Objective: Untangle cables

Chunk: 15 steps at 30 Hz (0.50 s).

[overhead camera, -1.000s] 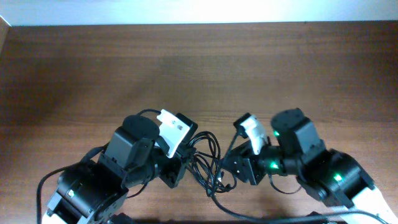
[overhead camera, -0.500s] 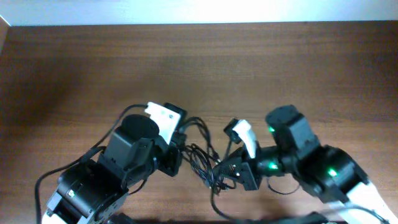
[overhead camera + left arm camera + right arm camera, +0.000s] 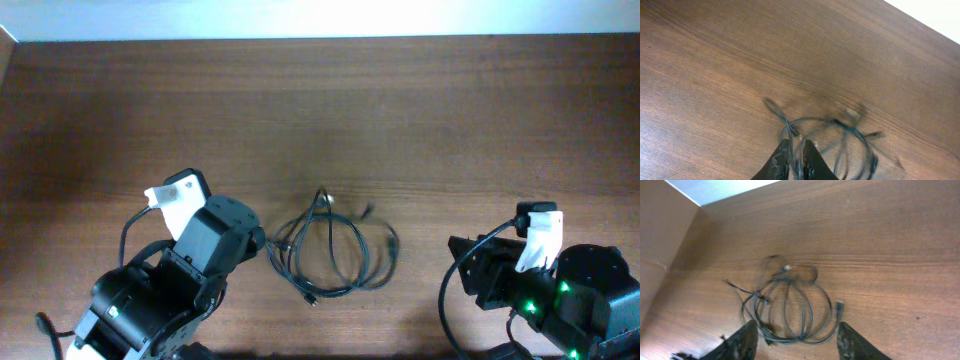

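Note:
A tangle of thin dark cables (image 3: pixel 335 250) lies in loops on the wooden table, in the middle near the front. It also shows in the left wrist view (image 3: pixel 840 140) and the right wrist view (image 3: pixel 790 305). My left gripper (image 3: pixel 796 150) sits at the tangle's left edge. Its fingers are almost together, with nothing in the thin gap. In the overhead view its fingers are hidden under the left arm (image 3: pixel 215 245). My right gripper (image 3: pixel 797 335) is about half open and empty, drawn back to the right of the cables.
The right arm (image 3: pixel 560 290) sits at the front right corner, well apart from the tangle. A small plug end (image 3: pixel 839 306) lies at the tangle's right side. A wall edge (image 3: pixel 670 240) borders the table's far left in the right wrist view.
Both arms have pulled back from the tangle, the left one to the left and the right one far to the right. The right gripper has let go. The cables now lie spread out flatter.

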{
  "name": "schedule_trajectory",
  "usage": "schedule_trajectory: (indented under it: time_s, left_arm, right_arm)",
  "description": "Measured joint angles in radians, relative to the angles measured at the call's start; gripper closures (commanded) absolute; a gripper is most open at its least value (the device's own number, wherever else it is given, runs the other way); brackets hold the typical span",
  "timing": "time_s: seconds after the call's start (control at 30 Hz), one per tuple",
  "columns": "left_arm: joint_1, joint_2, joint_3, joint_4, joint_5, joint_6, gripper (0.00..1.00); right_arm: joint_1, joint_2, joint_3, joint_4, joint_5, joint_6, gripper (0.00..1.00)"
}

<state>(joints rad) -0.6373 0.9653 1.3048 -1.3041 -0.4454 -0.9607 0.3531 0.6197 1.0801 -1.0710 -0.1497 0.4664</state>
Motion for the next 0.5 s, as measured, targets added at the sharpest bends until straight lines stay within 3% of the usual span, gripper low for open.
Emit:
schedule_trajectory:
  time_s: [0.03, 0.07, 0.1, 0.2, 0.23, 0.3, 0.5]
  left_arm:
    - [0.000, 0.000, 0.000, 0.009, 0.004, -0.002, 0.86]
    - [0.000, 0.000, 0.000, 0.014, 0.008, -0.002, 0.74]
    - [0.000, -0.001, 0.000, 0.017, 0.012, -0.005, 0.49]
    - [0.000, -0.001, 0.000, 0.025, 0.029, -0.011, 0.05]
    - [0.000, -0.001, 0.000, 0.026, 0.034, -0.013, 0.00]
    - [0.000, -0.001, 0.000, 0.026, 0.038, -0.017, 0.01]
    - [0.000, 0.000, 0.000, 0.026, 0.042, -0.016, 0.01]
  right_arm:
    - [0.000, 0.000, 0.000, 0.000, -0.001, 0.003, 0.38]
    - [0.000, 0.000, 0.000, 0.000, -0.002, 0.000, 0.35]
    - [0.000, 0.000, 0.000, 0.000, -0.002, 0.001, 0.32]
    - [0.000, 0.000, 0.000, 0.000, -0.002, 0.002, 0.26]
    - [0.000, 0.000, 0.000, -0.001, -0.002, 0.002, 0.25]
    - [0.000, 0.000, 0.000, -0.014, -0.002, 0.001, 0.17]
    - [0.000, 0.000, 0.000, -0.056, -0.002, 0.002, 0.08]
